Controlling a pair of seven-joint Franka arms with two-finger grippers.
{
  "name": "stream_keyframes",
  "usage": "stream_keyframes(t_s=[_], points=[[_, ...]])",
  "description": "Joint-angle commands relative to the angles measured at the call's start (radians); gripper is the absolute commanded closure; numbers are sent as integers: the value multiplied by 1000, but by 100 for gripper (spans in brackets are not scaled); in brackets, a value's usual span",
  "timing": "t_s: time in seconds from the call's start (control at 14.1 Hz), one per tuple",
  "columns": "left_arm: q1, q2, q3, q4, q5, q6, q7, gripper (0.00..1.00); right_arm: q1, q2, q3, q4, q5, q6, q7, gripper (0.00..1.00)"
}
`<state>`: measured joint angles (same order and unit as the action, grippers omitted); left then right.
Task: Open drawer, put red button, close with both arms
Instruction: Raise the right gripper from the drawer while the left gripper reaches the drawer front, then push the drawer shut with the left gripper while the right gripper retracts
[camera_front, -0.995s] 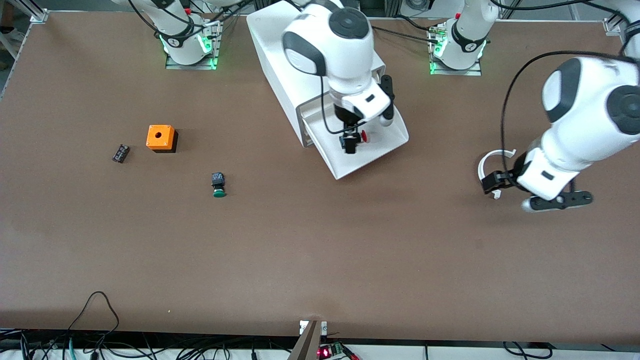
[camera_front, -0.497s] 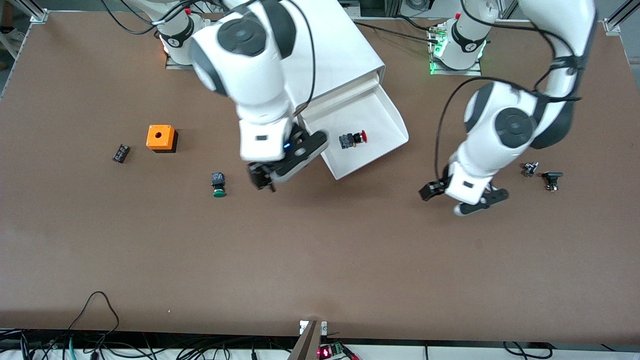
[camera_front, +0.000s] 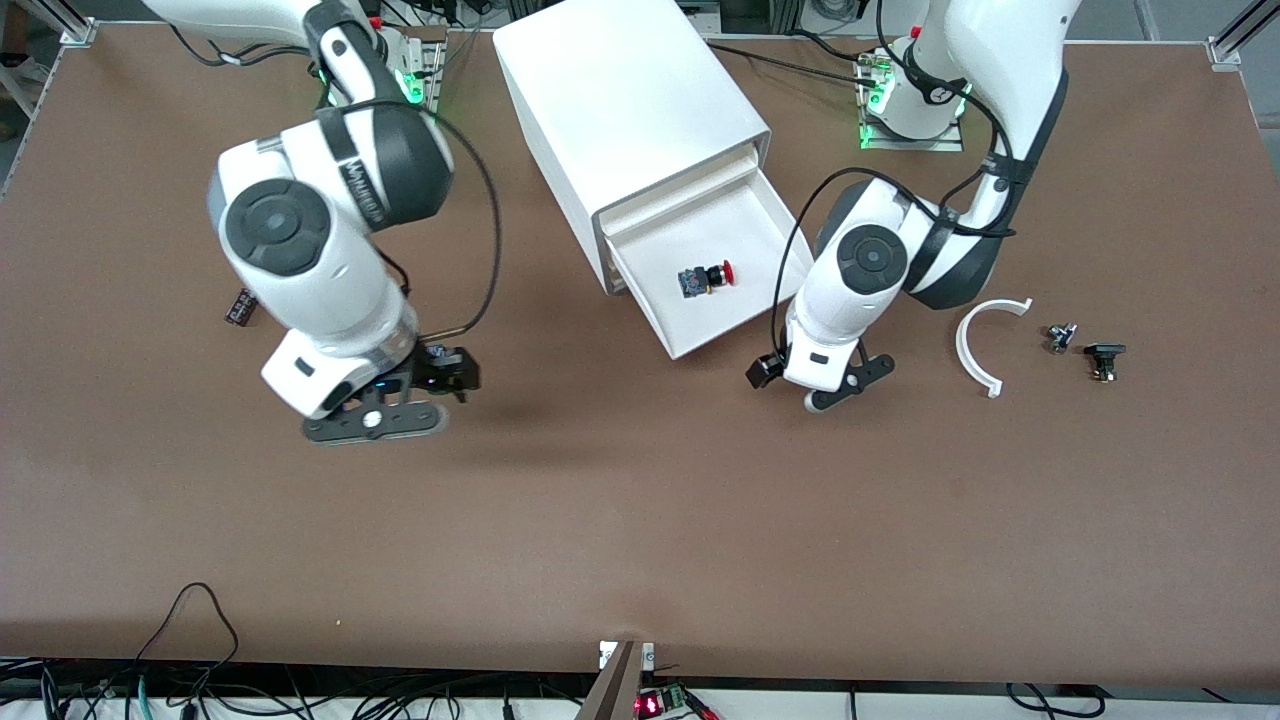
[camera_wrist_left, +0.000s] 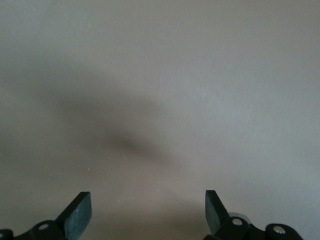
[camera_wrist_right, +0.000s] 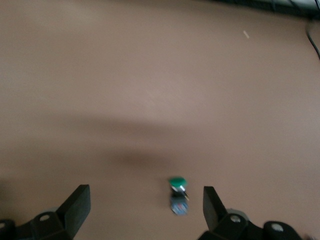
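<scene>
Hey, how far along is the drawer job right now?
Done: the drawer is pulled out and the red button lies in it. In hand: nothing. The right hand is open above the green button, and the left hand is open over bare table near the drawer's front corner. Left: pushing the drawer shut with both arms.

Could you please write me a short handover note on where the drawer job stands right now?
Left pincer: open, empty, over bare table beside the drawer's front corner.
Right pincer: open, empty, over the green button.
Red button: lying in the drawer, which is pulled out of the cabinet.
Done: drawer opened, button placed.
Left: push the drawer shut with both arms.
</scene>
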<state>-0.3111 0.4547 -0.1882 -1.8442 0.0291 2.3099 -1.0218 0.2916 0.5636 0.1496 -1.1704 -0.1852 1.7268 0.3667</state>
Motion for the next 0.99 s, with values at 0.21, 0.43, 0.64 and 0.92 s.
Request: stream_keyframes(t_s=[0.21,0.43,0.64,0.92], points=[[0,-56,-120,-105,-12,11,-4,0,-8,-91,-117,-78,18,-104,103,0],[7,-80,-187,-156,-12,11,3,0,-78,-140,-148,-84,19,-133,97,0],[7,-88,-243,-190,-12,6,6,0,-132,-223,-151,-126,29,-153,98,0],[9,-107,-304,-219,-12,6,8,0,-189,-356,-151,-261,118,-131,46,0]])
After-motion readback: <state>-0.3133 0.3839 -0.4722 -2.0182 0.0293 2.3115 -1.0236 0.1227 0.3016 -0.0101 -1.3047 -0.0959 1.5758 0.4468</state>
